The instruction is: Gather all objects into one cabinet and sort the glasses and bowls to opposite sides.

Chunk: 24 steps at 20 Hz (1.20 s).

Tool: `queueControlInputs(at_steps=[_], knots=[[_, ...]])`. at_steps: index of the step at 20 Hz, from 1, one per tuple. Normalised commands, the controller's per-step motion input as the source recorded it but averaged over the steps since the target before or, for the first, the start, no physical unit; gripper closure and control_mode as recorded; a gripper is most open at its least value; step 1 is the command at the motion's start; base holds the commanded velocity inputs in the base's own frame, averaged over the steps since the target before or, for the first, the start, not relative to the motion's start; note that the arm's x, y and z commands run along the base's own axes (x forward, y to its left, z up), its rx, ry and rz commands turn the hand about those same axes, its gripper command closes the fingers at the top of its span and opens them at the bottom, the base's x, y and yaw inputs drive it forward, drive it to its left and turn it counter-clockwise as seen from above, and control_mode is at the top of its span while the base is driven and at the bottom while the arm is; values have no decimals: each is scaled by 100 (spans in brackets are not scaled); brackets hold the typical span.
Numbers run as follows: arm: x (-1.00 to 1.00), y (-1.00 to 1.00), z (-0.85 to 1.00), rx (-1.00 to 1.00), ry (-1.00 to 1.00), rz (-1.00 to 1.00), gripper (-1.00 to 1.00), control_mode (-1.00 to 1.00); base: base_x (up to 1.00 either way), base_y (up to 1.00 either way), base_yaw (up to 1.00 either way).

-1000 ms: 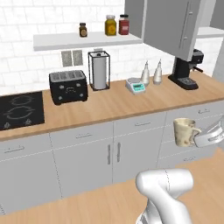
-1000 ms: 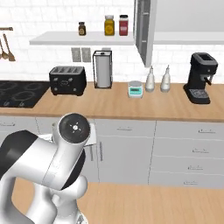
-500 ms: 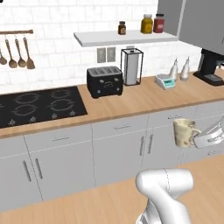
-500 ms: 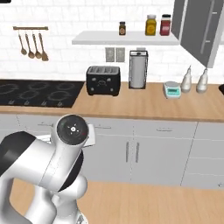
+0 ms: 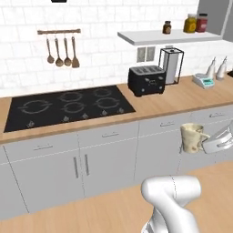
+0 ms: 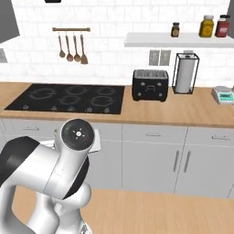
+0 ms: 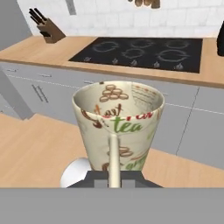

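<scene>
Left base view: gripper [image 5: 205, 142] sits low at the right edge, out in front of the base cabinets [image 5: 107, 157], well below the counter [image 5: 182, 98]. It's clamped on the beige mug [image 5: 192, 137], which is upright, rim up, and sticks out to the left of the hand. Mug is in the air, touching nothing but the fingers. Hob [image 5: 68, 105], toaster [image 5: 146, 80], paper towel stand [image 5: 171, 65], shelf [image 5: 168, 36] with jars [image 5: 190, 22], hanging utensils [image 5: 61, 52] up behind. Grey wall cabinet corner [image 5: 226, 20] is at top right, high above the mug and to its right; my read is the coming move is mostly the base going left.

Right base view: the arm's round joint [image 6: 77, 134] blocks the foreground. Same hob [image 6: 68, 98], toaster [image 6: 150, 85] and scale [image 6: 224, 95] on the counter behind.

Hand view: mug [image 7: 118, 127] is dead ahead, long axis running up the frame, open mouth at the top. Jaws are closed tight on its handle [image 7: 113, 159], which runs as a pale strip down the centre. Print on the mug reads "tea" in green, with coffee-bean and cup drawings; a red word beside it is partly hidden. Knife block [image 7: 43, 27] on the far counter.
</scene>
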Motion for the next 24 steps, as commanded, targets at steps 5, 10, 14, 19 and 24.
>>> queueControlInputs(at_steps=[5, 10, 14, 19, 24], knots=[[0, 0, 0, 0, 0, 0, 100, 100, -32, 100, 0], [0, 0, 0, 0, 0, 0, 100, 100, -27, 100, 0], [0, 0, 0, 0, 0, 0, 100, 100, -24, 100, 0], [0, 0, 0, 0, 0, 0, 100, 100, -22, 100, 0], [0, 0, 0, 0, 0, 0, 100, 100, -24, 100, 0]])
